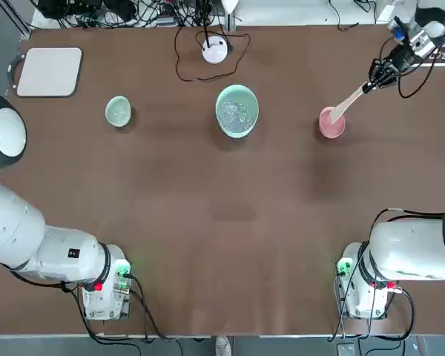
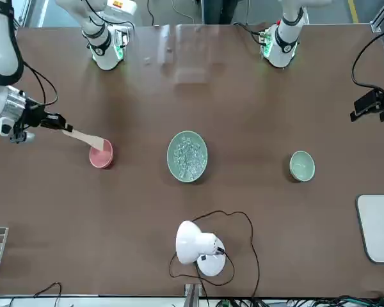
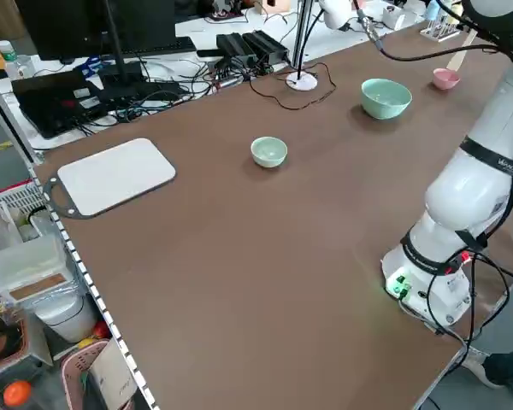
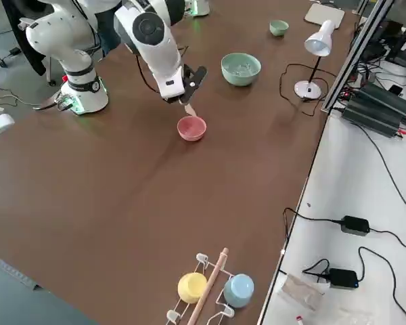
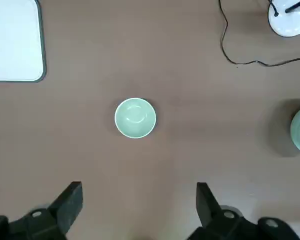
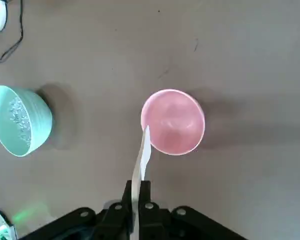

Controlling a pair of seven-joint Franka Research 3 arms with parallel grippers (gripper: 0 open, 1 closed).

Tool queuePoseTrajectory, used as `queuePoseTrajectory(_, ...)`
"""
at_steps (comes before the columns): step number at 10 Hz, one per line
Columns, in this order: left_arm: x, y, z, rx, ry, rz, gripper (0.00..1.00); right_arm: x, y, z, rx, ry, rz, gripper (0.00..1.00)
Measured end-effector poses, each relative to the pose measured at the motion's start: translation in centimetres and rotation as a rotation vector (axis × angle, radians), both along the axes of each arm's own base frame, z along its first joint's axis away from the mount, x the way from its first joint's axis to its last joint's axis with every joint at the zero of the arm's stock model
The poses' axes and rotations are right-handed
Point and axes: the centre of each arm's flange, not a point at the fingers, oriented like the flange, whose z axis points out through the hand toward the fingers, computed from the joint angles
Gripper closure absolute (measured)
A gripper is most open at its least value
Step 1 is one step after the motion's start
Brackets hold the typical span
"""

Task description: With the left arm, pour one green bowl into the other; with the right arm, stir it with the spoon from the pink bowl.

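Pale wood spoon [image 6: 146, 155] clamped in the closed right fingers [image 6: 145, 192], seemingly above pink bowl's [image 6: 173, 122] rim; left fingers [image 5: 140, 200] wide, empty

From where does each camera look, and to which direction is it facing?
Top: overhead, facing down; both arms.
Front: across the table, facing the robot; both arms.
Left side: raised, looking diagonally down; an arm.
Right side: likewise, opposite side; arms.
Left wrist: above the small green bowl; its own open fingers.
Right wrist: above the pink bowl; its fingers gripping the spoon.
Top and front share all three bowls.

The tabletop [image 1: 208, 222] is plain brown (the bowl [image 1: 331, 124] pink).
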Motion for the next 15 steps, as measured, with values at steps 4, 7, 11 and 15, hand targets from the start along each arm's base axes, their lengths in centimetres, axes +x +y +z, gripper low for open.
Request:
queuePoseTrajectory(4, 0.0, -0.6, 0.0, -0.001, 0.000, -0.011, 0.00, -2.8, -4.3, -3.2, 0.148, -0.085, -0.008, 0.94)
queuePoseTrajectory(7, 0.0, -0.7, 0.0, -0.001, 0.000, -0.012, 0.00, -4.0, -6.8, -5.8, 0.223, -0.123, 0.005, 0.94)
queuePoseTrajectory(11, 0.0, -0.6, 0.0, -0.001, 0.000, -0.010, 0.00, -3.8, -7.0, -8.5, 0.286, -0.127, -0.020, 0.94)
queuePoseTrajectory(15, 0.0, -0.6, 0.0, -0.001, 0.000, -0.011, 0.00, -3.7, -7.0, -11.5, 0.351, -0.129, -0.061, 0.94)
